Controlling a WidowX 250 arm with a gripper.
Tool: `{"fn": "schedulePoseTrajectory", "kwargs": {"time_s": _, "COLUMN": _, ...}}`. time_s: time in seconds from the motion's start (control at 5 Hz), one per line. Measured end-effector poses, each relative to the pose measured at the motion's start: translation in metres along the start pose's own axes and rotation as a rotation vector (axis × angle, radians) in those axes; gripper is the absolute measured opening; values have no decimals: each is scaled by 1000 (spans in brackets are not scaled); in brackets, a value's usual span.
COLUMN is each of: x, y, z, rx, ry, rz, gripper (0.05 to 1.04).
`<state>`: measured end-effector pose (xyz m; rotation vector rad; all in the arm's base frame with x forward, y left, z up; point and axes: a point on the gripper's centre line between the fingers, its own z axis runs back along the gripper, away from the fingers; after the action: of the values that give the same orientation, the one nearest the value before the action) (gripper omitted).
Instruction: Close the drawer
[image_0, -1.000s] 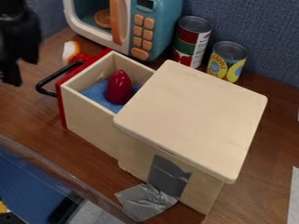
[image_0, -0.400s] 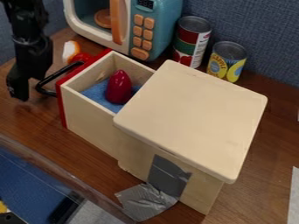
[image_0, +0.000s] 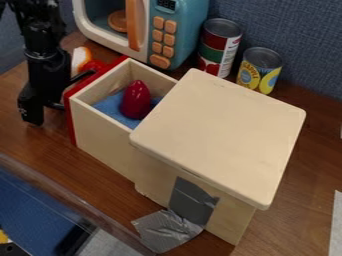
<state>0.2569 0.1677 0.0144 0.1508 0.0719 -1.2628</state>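
So the arm (image_0: 45, 37) comes in from the upper left, top end cut off by the frame, and the gripper (image_0: 35, 112) hangs pointing down, tip low over the desk (image_0: 40, 142), right by the drawer's red front. Honestly can't tell if the gripper's open or closed. The drawer (image_0: 100, 137) is sticking out of the cabinet (image_0: 220, 130), on the arm's side. Its black handle (image_0: 85, 75) is partly hidden by the gripper. Microwave (image_0: 184, 35) is cropped up top. The red-and-green can (image_0: 219, 45) and yellow can (image_0: 259, 72) both have printed labels, fwiw.
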Motion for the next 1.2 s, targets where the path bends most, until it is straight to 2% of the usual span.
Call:
{"fn": "schedulePoseTrajectory", "kwargs": {"time_s": 0.2, "x": 19, "y": -6, "z": 8, "rx": 0, "ry": -36, "rz": -2, "gripper": 999}}
{"fn": "schedulePoseTrajectory", "kwargs": {"time_s": 0.4, "x": 36, "y": -11, "z": 11, "rx": -5, "ry": -44, "rz": -21, "gripper": 999}}
{"fn": "schedulePoseTrajectory", "kwargs": {"time_s": 1.2, "x": 82, "y": -30, "z": 3, "rx": 21, "ry": -31, "rz": -105, "gripper": 999}}
